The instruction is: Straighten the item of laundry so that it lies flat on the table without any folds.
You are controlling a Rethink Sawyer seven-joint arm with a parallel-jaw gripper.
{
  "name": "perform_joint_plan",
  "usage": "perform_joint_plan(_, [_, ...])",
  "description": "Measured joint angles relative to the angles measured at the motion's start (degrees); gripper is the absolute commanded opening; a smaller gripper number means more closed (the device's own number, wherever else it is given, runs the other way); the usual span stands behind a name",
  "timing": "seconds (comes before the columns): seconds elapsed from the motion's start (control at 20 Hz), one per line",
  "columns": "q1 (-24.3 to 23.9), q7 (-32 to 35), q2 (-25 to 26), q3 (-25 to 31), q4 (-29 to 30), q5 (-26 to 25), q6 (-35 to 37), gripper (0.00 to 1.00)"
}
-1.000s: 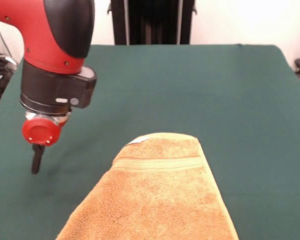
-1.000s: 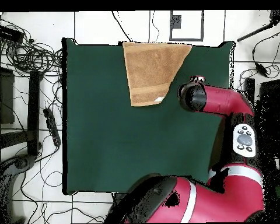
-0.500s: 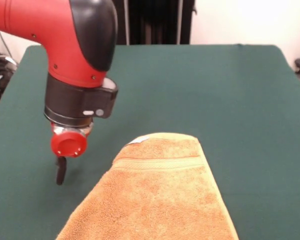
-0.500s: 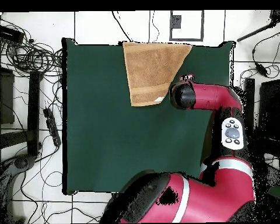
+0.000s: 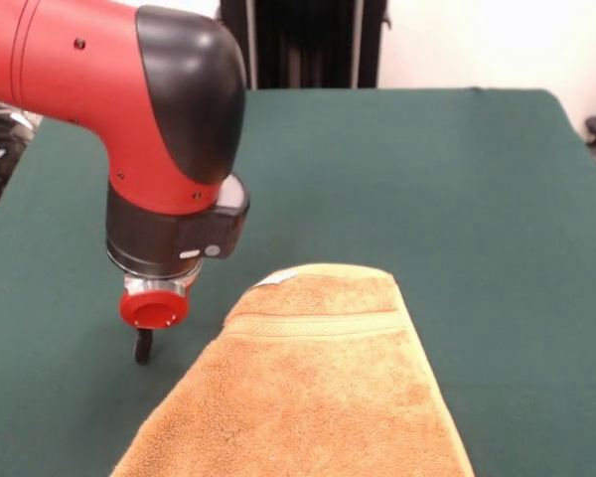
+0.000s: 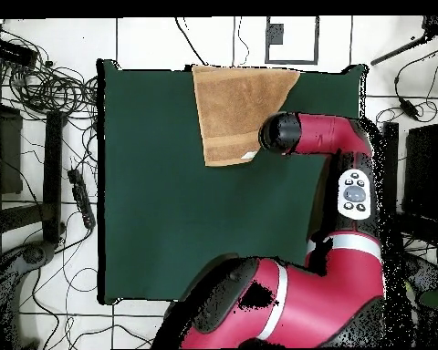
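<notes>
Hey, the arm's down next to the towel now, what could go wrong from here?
1. The gripper hovers low above the table beside the towel, not over it; closing there would likely catch nothing.
2. The towel looks folded, its slanted edge nearest the arm; dragging sideways may bunch it instead of opening it.
3. The towel lies at the table's edge, so a pull that way may slide it off.

We see a white tiled floor (image 6: 150, 41) around the work area, tangled black cables (image 6: 40, 82) strewn at one side, and a pale wall (image 5: 477, 45) behind.
</notes>
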Motion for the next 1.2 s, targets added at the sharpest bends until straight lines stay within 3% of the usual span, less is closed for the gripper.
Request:
perform_joint_plan(0.5, [1.47, 0.00, 4.94, -0.31, -10.56, -0.39, 9.39, 1.00])
perform_joint_plan(1.2, [1.24, 0.00, 5.44, 0.08, -11.96, 1.70, 14.07, 1.00])
